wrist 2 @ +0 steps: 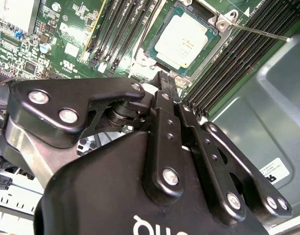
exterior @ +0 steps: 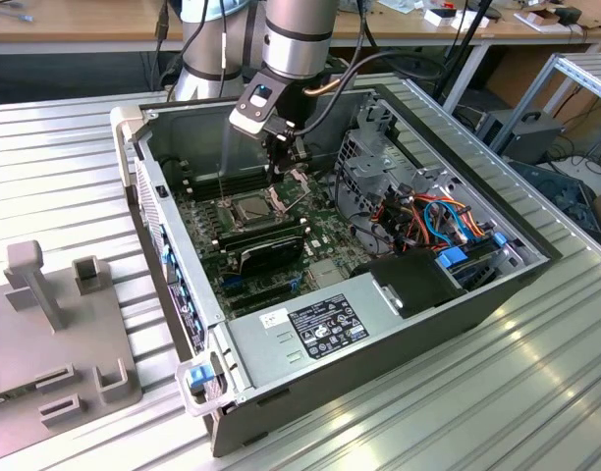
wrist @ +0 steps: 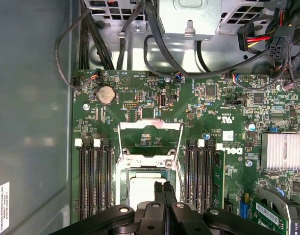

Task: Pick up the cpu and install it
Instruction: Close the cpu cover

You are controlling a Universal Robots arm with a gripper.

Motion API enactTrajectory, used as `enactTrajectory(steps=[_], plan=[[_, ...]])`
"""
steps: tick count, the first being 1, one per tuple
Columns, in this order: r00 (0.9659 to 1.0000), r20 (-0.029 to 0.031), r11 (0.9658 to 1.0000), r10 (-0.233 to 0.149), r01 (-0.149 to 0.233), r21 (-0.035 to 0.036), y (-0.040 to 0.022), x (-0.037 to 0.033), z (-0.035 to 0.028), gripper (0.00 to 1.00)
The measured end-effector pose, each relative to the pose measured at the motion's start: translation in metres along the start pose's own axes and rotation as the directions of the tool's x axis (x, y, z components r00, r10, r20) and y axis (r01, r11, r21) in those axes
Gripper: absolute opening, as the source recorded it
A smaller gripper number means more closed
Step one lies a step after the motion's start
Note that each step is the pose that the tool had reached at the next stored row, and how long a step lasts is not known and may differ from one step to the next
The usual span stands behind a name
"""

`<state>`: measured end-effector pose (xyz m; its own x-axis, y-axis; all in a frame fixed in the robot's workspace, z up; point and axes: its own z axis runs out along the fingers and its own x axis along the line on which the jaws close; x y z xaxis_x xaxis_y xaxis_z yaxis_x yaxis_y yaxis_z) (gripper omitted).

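Observation:
The cpu point(wrist 2: 186, 41), a small square chip with a dull silver top, lies flat in the socket on the green motherboard point(wrist: 140, 98). In the exterior view the cpu point(exterior: 253, 206) sits mid-board inside the open computer case point(exterior: 183, 265). My gripper point(exterior: 281, 162) hangs just above and beside the socket. Its two black fingers are pressed together with nothing between them. The fingertips point(wrist 2: 162, 79) stop short of the chip's edge. In the first wrist view the gripper point(wrist: 164, 187) covers part of the cpu point(wrist: 140, 188). The socket's metal frame point(wrist: 150, 128) stands flipped open.
Memory slots point(wrist: 93, 176) flank the socket on both sides. A thin metal lever point(wrist 2: 262, 32) sticks out over the slots. A black card point(exterior: 269, 245), a power supply point(exterior: 320, 329), a drive cage point(exterior: 364, 162) and coloured cables point(exterior: 438, 221) crowd the case. A grey fixture point(exterior: 45, 324) stands outside.

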<state>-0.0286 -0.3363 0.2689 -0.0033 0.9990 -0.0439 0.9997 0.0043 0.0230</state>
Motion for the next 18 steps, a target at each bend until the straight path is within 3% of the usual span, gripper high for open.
enactTrajectory(steps=[12,18], plan=[[1.0,0.0,1.0,0.0,0.0,0.0,0.007,0.0,0.0002,0.11],[1.0,0.0,1.0,0.0,0.0,0.0,0.0072,0.0,0.0002,0.11]])
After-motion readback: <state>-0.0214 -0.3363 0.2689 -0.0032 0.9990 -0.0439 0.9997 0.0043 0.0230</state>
